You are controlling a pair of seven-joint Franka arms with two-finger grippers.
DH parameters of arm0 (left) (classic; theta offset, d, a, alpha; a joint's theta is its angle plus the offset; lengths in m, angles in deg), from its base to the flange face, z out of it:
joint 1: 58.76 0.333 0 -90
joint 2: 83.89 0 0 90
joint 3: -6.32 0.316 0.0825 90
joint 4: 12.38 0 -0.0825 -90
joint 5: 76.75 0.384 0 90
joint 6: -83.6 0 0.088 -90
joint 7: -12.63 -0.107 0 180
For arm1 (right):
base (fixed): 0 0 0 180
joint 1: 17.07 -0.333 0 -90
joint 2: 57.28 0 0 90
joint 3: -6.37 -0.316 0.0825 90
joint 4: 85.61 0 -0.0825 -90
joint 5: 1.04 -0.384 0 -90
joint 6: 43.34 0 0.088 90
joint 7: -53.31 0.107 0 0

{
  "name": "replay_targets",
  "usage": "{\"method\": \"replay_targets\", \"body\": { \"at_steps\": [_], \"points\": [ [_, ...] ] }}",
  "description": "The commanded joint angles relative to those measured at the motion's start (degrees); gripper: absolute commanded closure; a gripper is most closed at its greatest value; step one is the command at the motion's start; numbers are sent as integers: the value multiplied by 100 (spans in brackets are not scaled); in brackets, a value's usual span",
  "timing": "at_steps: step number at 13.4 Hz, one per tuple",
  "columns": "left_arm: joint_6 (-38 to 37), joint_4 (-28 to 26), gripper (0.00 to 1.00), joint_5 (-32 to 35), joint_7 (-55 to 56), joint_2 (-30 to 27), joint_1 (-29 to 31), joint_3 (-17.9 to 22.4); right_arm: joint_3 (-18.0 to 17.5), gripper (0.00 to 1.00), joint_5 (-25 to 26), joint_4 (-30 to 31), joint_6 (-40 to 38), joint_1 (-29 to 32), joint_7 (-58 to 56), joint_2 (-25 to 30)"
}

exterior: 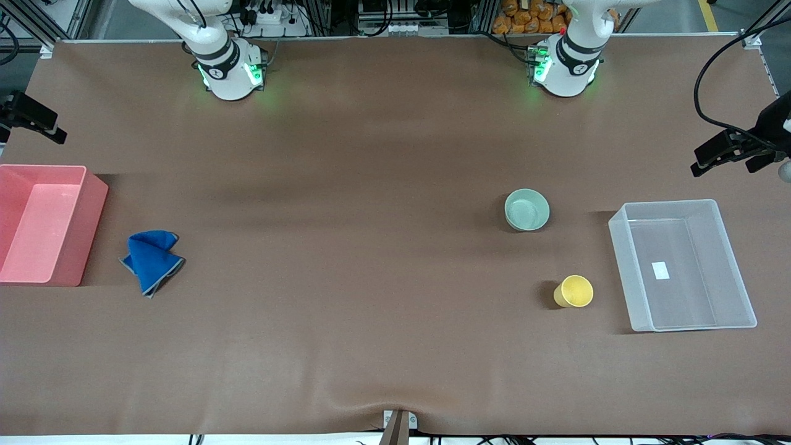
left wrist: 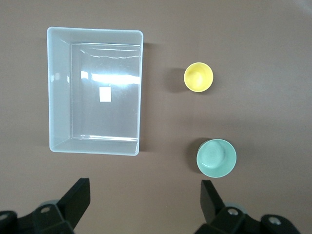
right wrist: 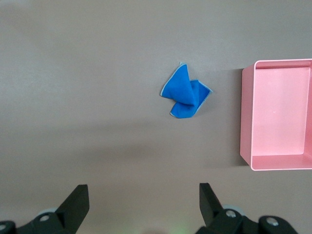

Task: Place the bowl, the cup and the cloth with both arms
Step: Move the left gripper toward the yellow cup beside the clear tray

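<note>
Table: wide brown-covered surface (exterior: 371, 247), robot bases along the edge farthest from the front camera.
Clear bin: rectangular see-through plastic tub (exterior: 735, 259), at the left arm's end of the table, holding only a small white label on its floor.
Pink bin: rectangular pink plastic tub (exterior: 93, 204), at the right arm's end of the table, partly cut off by the frame edge.
Cloth: small royal-blue cloth with grey trim (exterior: 151, 261), crumpled into folds, flat on the table just beside the pink bin, apart from it.
Bowl: small round mint-green glossy bowl (exterior: 527, 209), upright on the table near the clear bin, toward the middle of the table from it.
Cup: small yellow round-rimmed cup (exterior: 574, 291), upright, nearer the front camera than the bowl, near the clear bin, apart from both.
Left gripper: black two-finger gripper (left wrist: 145, 197), raised over bare table between bowl and clear bin, fingers spread wide, nothing between them.
Right gripper: black two-finger gripper (right wrist: 144, 202), raised over bare table near cloth and pink bin, fingers spread wide, nothing held.
</note>
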Motion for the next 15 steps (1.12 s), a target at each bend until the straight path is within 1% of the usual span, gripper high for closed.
{"method": "replay_targets", "body": {
  "at_steps": [1,9,13,15],
  "points": [
    [-56,43,0,-112,12,-24,31,-29,-43,0,77,-132,-58,57,81,-58],
    [-100,43,0,-112,29,2,14,-29,-43,0,69,-132,-32,66,81,-58],
    [-39,43,0,-129,38,256,23,-29,-43,0,69,-132,-40,66,81,-58],
    [180,34,0,-129,56,554,31,-29,-43,0,77,-132,-41,74,81,-58]
  ]
}}
